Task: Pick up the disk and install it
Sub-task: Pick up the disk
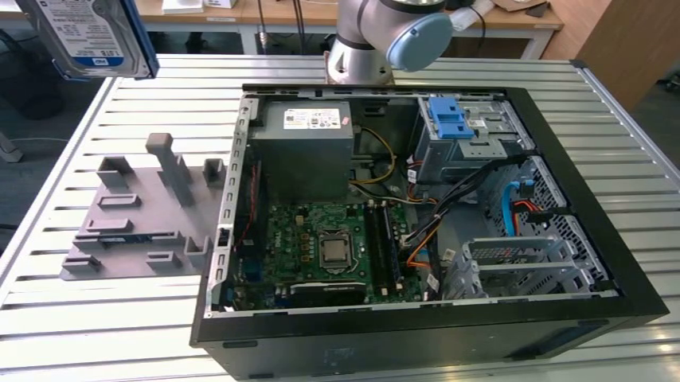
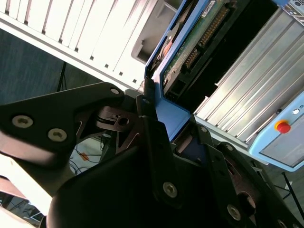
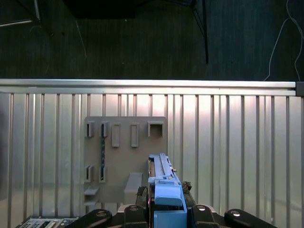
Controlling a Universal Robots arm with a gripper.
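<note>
The disk, a silver hard drive with a white-and-blue label and a blue carrier frame, hangs high in the air at the exterior view's upper left, off to the side of the open computer case. In both wrist views my gripper is shut on the disk's blue carrier end, one black finger on each side. The disk shows its green circuit-board side in the second wrist view. In the first wrist view the disk shows edge-on above the grey fixture.
The case lies open on a slatted metal table. Inside are a grey power supply, a motherboard and a drive cage with a blue latch. A grey holder fixture sits beside the case. The arm's base stands behind.
</note>
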